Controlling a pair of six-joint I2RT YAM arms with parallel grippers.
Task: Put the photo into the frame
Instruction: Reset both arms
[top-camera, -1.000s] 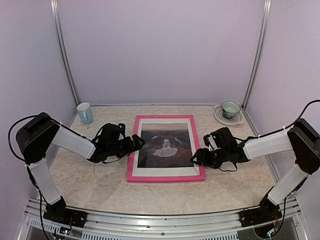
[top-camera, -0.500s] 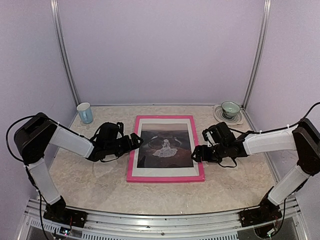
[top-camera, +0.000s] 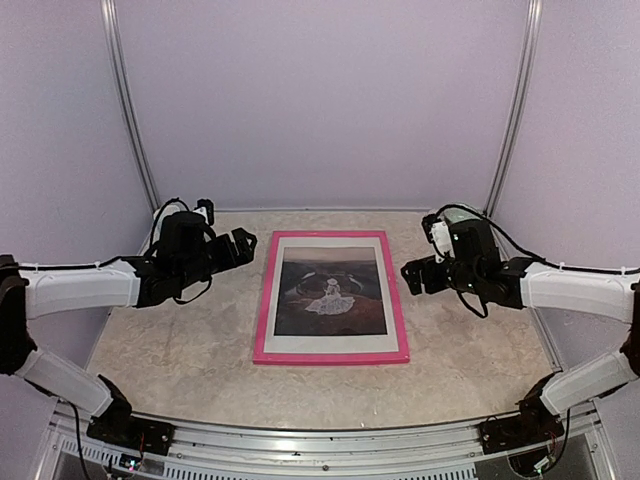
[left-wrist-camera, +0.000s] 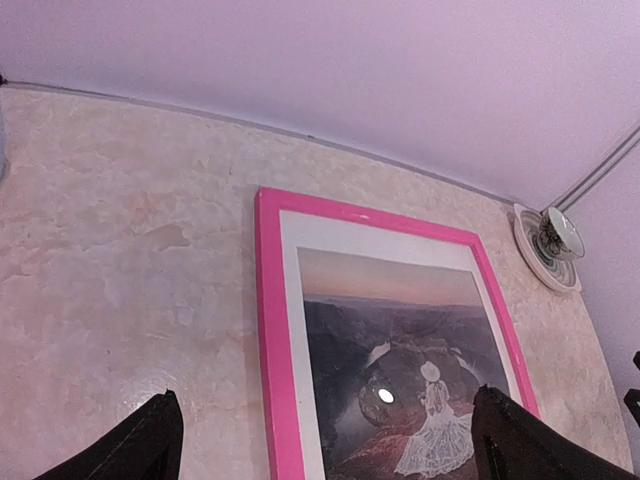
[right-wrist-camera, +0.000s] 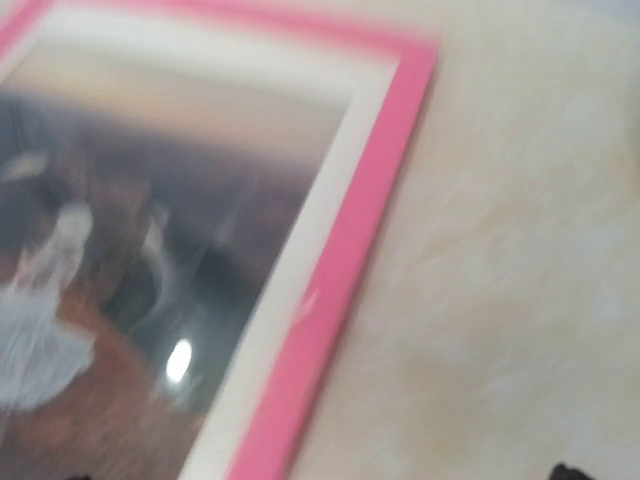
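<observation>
The pink frame lies flat in the middle of the table, front side up. The photo sits inside it, a dark landscape with a small white figure and a white border all round. My left gripper is open and empty, raised to the left of the frame's far left corner. My right gripper is open and empty, raised just off the frame's right rail. The left wrist view shows the frame and photo between wide-apart fingertips. The right wrist view is blurred and shows the right rail and the photo.
A green cup on a saucer stands at the back right corner, close behind my right arm. Purple walls enclose the table on three sides. My left arm covers the back left corner.
Both grippers have lifted off the frame's side rails and drawn back and outward, toward the far corners. The frame and photo have not moved.
</observation>
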